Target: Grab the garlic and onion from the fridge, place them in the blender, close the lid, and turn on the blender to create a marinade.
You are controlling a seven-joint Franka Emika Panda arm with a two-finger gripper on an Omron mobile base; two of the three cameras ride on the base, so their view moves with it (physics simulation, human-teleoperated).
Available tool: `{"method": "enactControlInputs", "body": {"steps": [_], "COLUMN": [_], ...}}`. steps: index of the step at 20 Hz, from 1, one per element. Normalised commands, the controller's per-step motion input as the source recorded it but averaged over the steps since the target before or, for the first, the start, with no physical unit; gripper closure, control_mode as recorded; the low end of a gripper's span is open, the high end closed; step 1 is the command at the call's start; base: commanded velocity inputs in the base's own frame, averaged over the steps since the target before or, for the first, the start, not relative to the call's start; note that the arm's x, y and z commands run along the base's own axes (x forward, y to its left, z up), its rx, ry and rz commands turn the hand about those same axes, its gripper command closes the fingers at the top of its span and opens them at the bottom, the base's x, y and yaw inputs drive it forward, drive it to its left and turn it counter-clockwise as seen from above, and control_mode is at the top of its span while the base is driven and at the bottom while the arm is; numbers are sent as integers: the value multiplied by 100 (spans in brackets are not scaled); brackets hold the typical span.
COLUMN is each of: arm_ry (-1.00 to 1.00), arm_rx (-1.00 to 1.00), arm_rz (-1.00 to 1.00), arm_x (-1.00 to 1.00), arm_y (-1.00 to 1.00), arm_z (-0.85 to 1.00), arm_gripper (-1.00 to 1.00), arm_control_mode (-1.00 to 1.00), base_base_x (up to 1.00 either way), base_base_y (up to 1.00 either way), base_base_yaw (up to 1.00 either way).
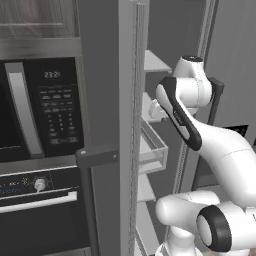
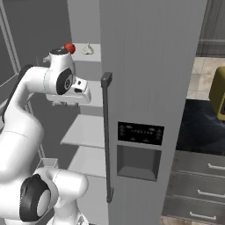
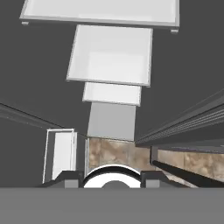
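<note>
The fridge [image 2: 149, 88] stands with its left door [image 1: 127, 125] swung open and its right door closed. The garlic [image 2: 88, 49], a small white bulb, lies on the top inner shelf. My arm reaches into the fridge, wrist [image 2: 66, 81] just below that shelf, hand pointing down. In the hand view my gripper [image 3: 112, 178] is empty, and a round pale thing, a joint of my own arm far below, fills the gap between the fingertips [image 3: 72, 177]. Only its rounded top shows. The blender and the lid are out of view.
A small red round thing [image 2: 69, 47] sits left of the garlic. White shelves [image 2: 85, 129] stack below the hand, and a clear door bin [image 1: 152, 150] hangs on the open door. The black microwave [image 1: 40, 107] and oven [image 1: 40, 200] are left of the fridge, and grey drawers [image 2: 197, 176] are right of it.
</note>
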Motion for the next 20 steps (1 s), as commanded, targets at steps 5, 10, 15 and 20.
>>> {"method": "enactControlInputs", "body": {"steps": [5, 10, 15, 20], "arm_ry": [-10, -43, -44, -29], "arm_rx": [0, 3, 1, 11], "arm_rz": [-8, -1, 0, 6], "arm_x": [-3, -12, -1, 22], "arm_y": [1, 6, 16, 11], "arm_z": [9, 80, 92, 56], "arm_gripper": [-100, -100, -100, -100], "arm_control_mode": [-100, -100, -100, -100], "base_base_x": [0, 0, 0, 0], "base_base_y": [0, 0, 0, 0], "base_base_yaw": [0, 0, 0, 0]}}
